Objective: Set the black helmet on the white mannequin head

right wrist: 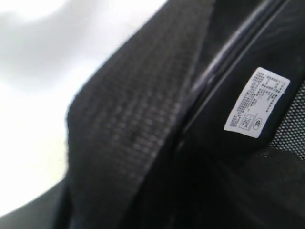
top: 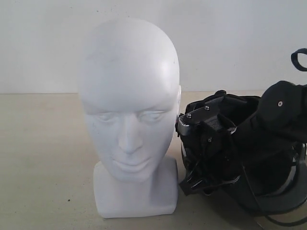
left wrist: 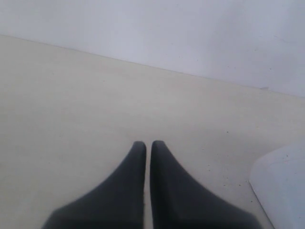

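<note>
Your black helmet (top: 278, 120) lies on the bench (top: 43, 158), just right of the white mannequin head (top: 128, 105). The right end effector (top: 207, 143) reaches inside, probably to lift it; its grip I cannot tell. The left end effector (left wrist: 148, 145) is clenched, empty.

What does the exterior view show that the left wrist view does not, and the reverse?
Only the exterior view: the white mannequin head, face visible, and the black helmet beside it, not yet on the head. Only the left wrist view: the left claw, shut and empty. Both: the beige table and the white wall. The white corner in the left wrist view may be the head's base; I cannot tell.
</note>
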